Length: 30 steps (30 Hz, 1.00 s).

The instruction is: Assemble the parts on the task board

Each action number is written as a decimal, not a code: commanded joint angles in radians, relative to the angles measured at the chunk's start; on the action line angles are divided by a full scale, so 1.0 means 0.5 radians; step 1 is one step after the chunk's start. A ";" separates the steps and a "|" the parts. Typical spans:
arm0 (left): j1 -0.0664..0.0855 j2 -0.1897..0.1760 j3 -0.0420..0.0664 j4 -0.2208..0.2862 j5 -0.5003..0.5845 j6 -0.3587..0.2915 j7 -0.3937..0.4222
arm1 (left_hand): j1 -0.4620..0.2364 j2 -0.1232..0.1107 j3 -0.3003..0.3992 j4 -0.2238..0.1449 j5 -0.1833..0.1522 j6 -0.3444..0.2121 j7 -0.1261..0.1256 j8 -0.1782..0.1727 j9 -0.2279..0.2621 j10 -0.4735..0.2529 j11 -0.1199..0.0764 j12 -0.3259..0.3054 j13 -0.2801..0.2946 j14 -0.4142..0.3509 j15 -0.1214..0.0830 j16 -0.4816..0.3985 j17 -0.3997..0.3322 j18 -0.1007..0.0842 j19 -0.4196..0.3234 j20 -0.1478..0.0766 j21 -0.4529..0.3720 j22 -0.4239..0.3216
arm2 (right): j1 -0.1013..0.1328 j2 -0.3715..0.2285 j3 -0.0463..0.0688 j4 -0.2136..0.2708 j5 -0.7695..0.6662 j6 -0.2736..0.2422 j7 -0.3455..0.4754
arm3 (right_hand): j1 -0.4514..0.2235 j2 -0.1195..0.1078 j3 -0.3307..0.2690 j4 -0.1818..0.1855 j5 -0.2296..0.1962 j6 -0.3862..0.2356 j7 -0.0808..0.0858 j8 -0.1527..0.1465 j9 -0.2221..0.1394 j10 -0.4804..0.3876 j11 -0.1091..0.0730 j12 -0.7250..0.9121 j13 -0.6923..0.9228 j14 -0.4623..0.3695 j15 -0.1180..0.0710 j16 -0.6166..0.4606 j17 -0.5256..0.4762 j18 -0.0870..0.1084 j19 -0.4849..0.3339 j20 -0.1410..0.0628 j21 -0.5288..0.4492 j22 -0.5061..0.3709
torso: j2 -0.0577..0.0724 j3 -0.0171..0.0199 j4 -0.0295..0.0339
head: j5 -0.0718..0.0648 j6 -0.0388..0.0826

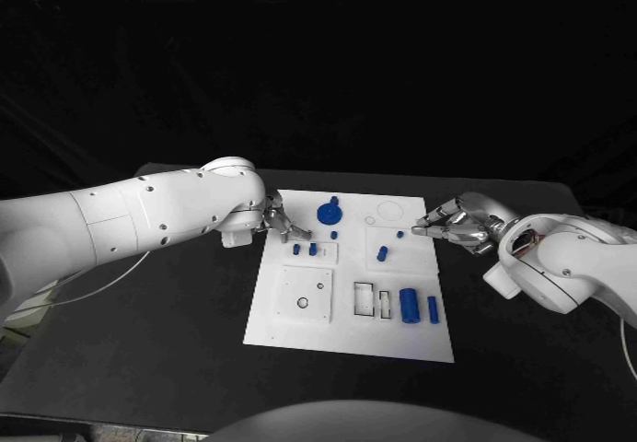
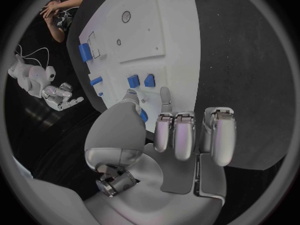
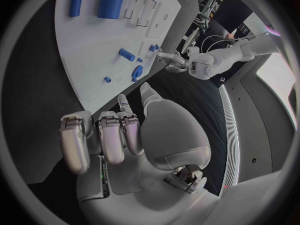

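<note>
The two small blue parts [image 2: 141, 80] stand on the task board [image 2: 156, 30] just beyond my left hand [image 2: 181, 130]; I judge them light, rigid, smooth; pinch at the sides; my left fingers curl, holding nothing; my right hand [image 1: 458, 226], curled and unladen, hovers at the board's right edge.

Dim overall, with blackness swallowing everything beyond the tabletop [image 1: 159, 368]. Brightest at the white task board [image 1: 348, 318], evenly lit from above, barely shadowed. Soft sheen on silver fingers [image 2: 185, 137]. Strongly bowed toward the fisheye rims.
</note>
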 commanded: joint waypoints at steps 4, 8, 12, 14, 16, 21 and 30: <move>0.003 -0.057 0.002 0.048 0.354 -0.810 0.875 | 0.211 0.049 0.035 -0.008 0.144 -0.140 0.027 -0.006 -0.036 0.080 0.031 -0.140 0.385 0.212 0.032 0.005 0.527 -0.015 0.207 0.030 0.005 0.527 | -0.004 -0.002 -0.001 -0.001 -0.005 0.014 0.006 | 0.006 0.017 -0.004 0.009 0.006 0.009 -0.010 -0.012 -0.001 0.210 -0.003 -0.007 0.527 0.212 0.007 0.008 0.527 -0.013 0.209 0.011 0.009 0.527 | 0.000 0.0011 0.000 | -0.004 0.009; 0.002 -0.055 0.001 0.037 0.543 -0.945 1.259 | 0.540 0.061 0.079 0.008 0.483 -0.217 0.070 -0.175 -0.271 -0.990 0.096 -1.610 -0.849 0.212 0.073 0.005 0.527 -0.015 0.207 0.046 0.005 0.527 | -0.007 0.000 -0.001 -0.005 -0.003 0.013 0.015 | 0.006 0.017 -0.004 0.009 0.006 0.009 -0.010 -0.012 -0.001 0.210 -0.003 -0.007 0.527 0.212 0.007 0.008 0.527 -0.013 0.209 0.011 0.009 0.527 | 0.001 0.0010 -0.004 | 0.001 0.012; -0.004 -0.028 0.000 0.022 0.498 -0.954 1.420 | 0.839 0.026 0.189 0.016 0.592 -0.185 0.125 -0.372 -0.578 -1.047 0.163 -2.177 -1.391 0.212 0.111 0.005 0.527 -0.015 0.207 0.089 0.005 0.527 | -0.011 -0.001 -0.001 -0.006 -0.002 0.014 0.022 | 0.006 0.017 -0.004 0.009 0.006 0.009 -0.010 -0.012 -0.001 0.210 -0.003 -0.007 0.527 0.212 0.007 0.008 0.527 -0.013 0.209 0.011 0.009 0.527 | 0.003 -0.0001 -0.004 | -0.001 0.018; -0.011 -0.013 0.000 0.015 0.421 -0.932 1.446 | 0.931 -0.011 0.233 0.017 0.588 -0.164 0.140 -0.450 -0.694 -1.063 0.188 -2.340 -1.562 0.212 0.140 0.005 0.527 -0.015 0.207 0.109 0.005 0.527 | -0.012 -0.001 -0.001 -0.006 -0.001 0.014 0.025 | 0.006 0.017 -0.004 0.009 0.006 0.009 -0.010 -0.012 -0.001 0.210 -0.003 -0.007 0.527 0.212 0.007 0.008 0.527 -0.013 0.209 0.011 0.009 0.527 | 0.003 0.0004 -0.004 | 0.000 0.018; -0.018 0.002 0.000 0.009 0.303 -0.902 1.456 | 1.006 -0.020 0.297 0.016 0.572 -0.120 0.149 -0.516 -0.796 -1.019 0.191 -2.445 -1.703 0.212 0.144 0.005 0.527 -0.015 0.207 0.122 0.005 0.527 | -0.013 -0.002 -0.001 -0.006 0.002 0.013 0.026 | 0.006 0.017 -0.004 0.009 0.006 0.009 -0.010 -0.012 -0.001 0.210 -0.003 -0.007 0.527 0.212 0.007 0.008 0.527 -0.013 0.209 0.011 0.009 0.527 | 0.003 0.0001 -0.005 | 0.001 0.016; -0.059 0.041 -0.001 -0.003 -0.167 -0.831 1.475 | 1.126 -0.067 0.472 0.000 0.449 0.080 0.149 -0.663 -1.049 -0.831 0.183 -2.672 -2.058 0.212 0.139 0.005 0.527 -0.015 0.207 0.127 0.005 0.527 | -0.015 -0.002 -0.001 -0.005 0.008 -0.001 0.036 | 0.006 0.018 -0.006 0.010 0.006 0.008 -0.010 -0.013 -0.002 0.210 -0.004 -0.007 0.527 0.212 0.006 0.008 0.527 -0.013 0.209 0.011 0.009 0.527 | 0.005 0.0013 -0.004 | -0.002 0.014; -0.114 0.099 -0.001 -0.027 -0.668 -0.737 1.454 | 1.243 -0.101 0.702 -0.009 0.190 0.229 0.130 -0.789 -1.254 -0.681 0.170 -2.882 -2.356 0.212 0.130 0.005 0.527 -0.015 0.207 0.112 0.005 0.527 | -0.021 -0.003 -0.002 -0.010 0.028 -0.147 0.126 | 0.008 0.020 -0.008 0.011 0.007 -0.010 -0.013 -0.022 -0.006 0.210 -0.006 -0.007 0.527 0.212 0.005 0.008 0.527 -0.013 0.209 0.009 0.009 0.527 | 0.005 -0.0004 -0.002 | -0.003 0.006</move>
